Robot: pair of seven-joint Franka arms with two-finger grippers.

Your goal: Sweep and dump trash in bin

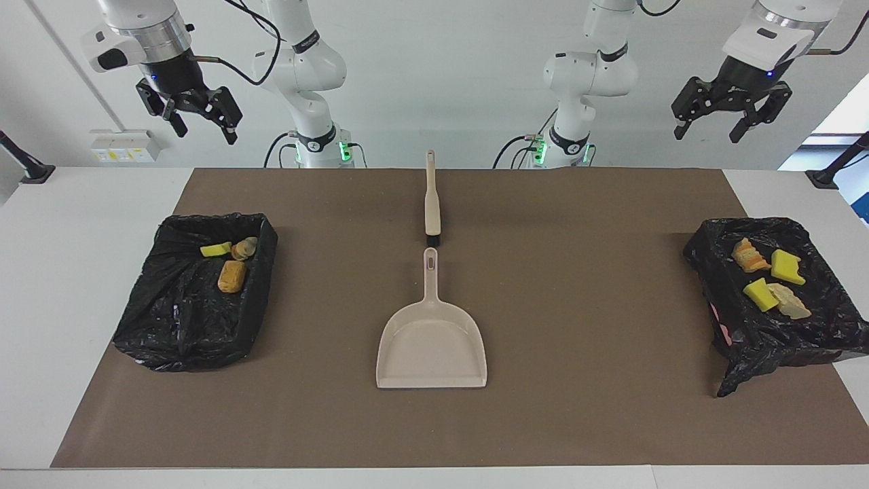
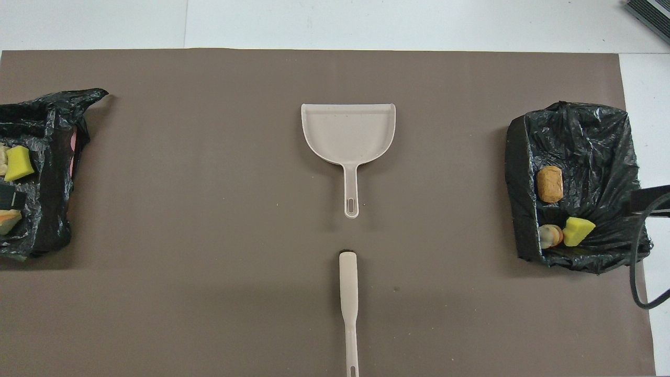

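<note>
The trash lies in two black-bag-lined bins. The bin [image 1: 176, 326] at the right arm's end holds a yellow chunk [image 1: 216, 250], a tan lump [image 1: 231, 276] and a round lump [image 1: 244, 248]. The bin [image 1: 767, 346] at the left arm's end holds several scraps, among them a yellow chunk [image 1: 786, 266] and an orange lump [image 1: 749, 256]. The beige dustpan [image 1: 432, 346] and the brush [image 1: 432, 204] lie on the mat's middle line, with the brush nearer the robots. My right gripper [image 1: 206, 132] hangs open and empty high over its bin's end. My left gripper [image 1: 707, 129] hangs open and empty high over the other end.
A brown mat [image 2: 209, 209] covers most of the white table. In the overhead view the dustpan [image 2: 348, 131] has its handle pointing at the brush [image 2: 348, 293], and the bins [image 2: 602, 141] [image 2: 52, 220] sit at the mat's two ends.
</note>
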